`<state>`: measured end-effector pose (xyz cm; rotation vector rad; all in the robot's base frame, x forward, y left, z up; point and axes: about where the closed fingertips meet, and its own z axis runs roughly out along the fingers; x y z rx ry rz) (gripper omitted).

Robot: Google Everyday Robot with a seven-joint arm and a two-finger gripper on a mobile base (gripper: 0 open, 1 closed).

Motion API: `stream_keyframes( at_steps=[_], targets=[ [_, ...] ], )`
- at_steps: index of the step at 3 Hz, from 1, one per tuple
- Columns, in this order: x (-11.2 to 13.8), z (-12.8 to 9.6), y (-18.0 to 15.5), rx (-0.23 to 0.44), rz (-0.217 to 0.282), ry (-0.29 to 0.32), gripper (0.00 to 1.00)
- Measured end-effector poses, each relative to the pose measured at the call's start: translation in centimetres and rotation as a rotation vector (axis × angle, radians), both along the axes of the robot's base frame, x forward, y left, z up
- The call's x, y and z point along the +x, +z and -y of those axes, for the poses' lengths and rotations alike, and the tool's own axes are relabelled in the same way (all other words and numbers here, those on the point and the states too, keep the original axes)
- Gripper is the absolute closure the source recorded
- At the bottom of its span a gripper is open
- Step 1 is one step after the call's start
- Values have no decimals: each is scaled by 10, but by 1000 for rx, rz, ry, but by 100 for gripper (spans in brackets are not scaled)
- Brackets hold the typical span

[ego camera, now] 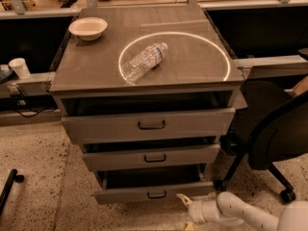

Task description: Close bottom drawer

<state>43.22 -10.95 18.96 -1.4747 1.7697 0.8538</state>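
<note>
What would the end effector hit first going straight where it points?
The end effector, low at the right of the cabinet, would probably meet the bottom drawer front first, though depth is unclear.

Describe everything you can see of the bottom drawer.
The bottom drawer is the lowest of three, grey metal by its look, with a slim front panel and a small dark bail handle at its centre. It stands pulled out, its dark inside showing. The end effector sits just below its front's right end; contact is unclear.

The white arm point(243, 211) reaches low, its gripper point(186, 211) fingers spread apart.
</note>
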Motion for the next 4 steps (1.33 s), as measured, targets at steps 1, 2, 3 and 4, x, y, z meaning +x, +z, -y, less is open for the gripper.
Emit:
stream_keyframes(
  at_steps=[1,2,3,4],
  targets=[
    [15,-13,-5,0,2,19,19],
    [39,-18,-17,2,18,21,42],
    [66,-14,-32,-21,51,-7,38],
    [81,-11,-41,-54,74,-30,16]
  ],
)
